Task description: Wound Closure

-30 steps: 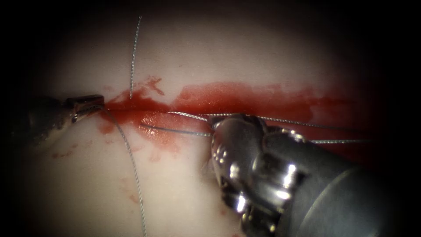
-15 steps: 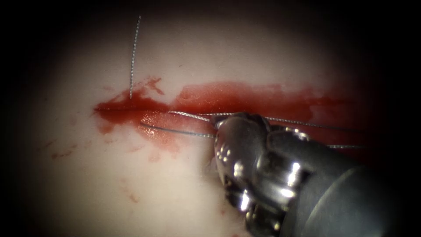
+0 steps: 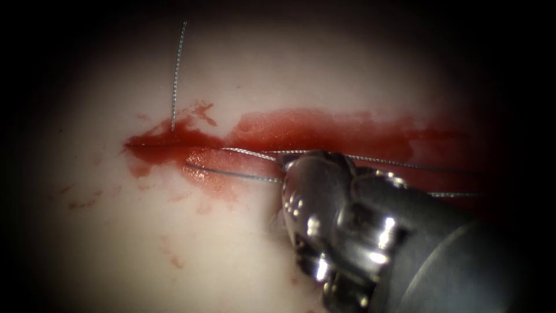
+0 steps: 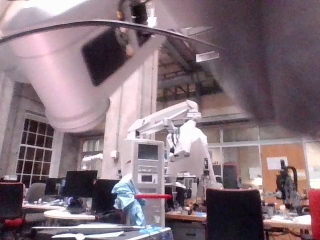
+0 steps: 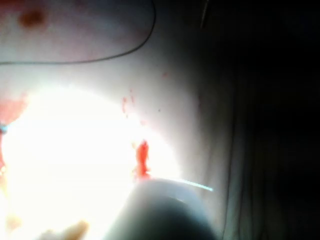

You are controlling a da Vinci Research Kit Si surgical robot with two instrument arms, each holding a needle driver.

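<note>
the right hand sits at the cut near its middle, tip buried among thread strands; whether it is apart or clamped cannot be told. thread runs both ways along the cut, one cut end standing above it. red fluid stains the tissue.

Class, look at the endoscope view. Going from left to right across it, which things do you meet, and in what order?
Left end of the cut in the tissue with red fluid → upright cut end of thread → thread strands lying along the cut → right pincer
</note>
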